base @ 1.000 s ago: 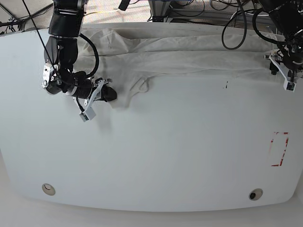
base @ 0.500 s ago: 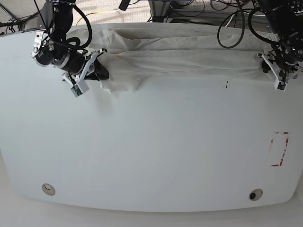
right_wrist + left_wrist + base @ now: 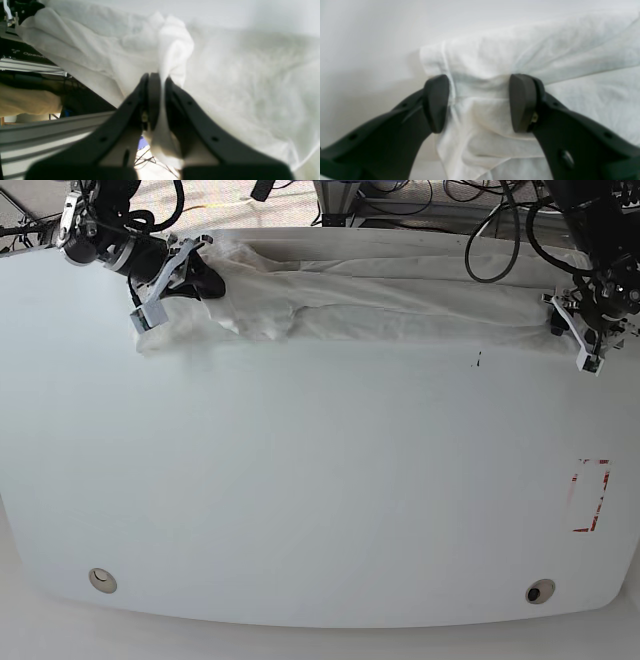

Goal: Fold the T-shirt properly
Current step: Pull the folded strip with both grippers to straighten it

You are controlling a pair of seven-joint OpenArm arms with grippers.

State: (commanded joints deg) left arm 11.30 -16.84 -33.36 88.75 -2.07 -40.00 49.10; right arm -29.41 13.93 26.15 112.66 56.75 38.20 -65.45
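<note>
Now | R gripper (image 3: 160,82) pinching T-shirt (image 3: 400,295) | L gripper (image 3: 480,102) jaws apart

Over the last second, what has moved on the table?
The right gripper, shut on a fold of the T-shirt, carried it from mid-table up to the far edge, bunching the cloth there. The left gripper drifted slightly toward the shirt's end; its fingers straddle cloth, apart. The table is unchanged.

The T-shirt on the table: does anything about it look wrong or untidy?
Yes. The T-shirt lies bunched in a long wrinkled band along the far edge of the table, not spread flat. The right gripper pinches a crumpled fold; the left gripper stands open around a corner.
</note>
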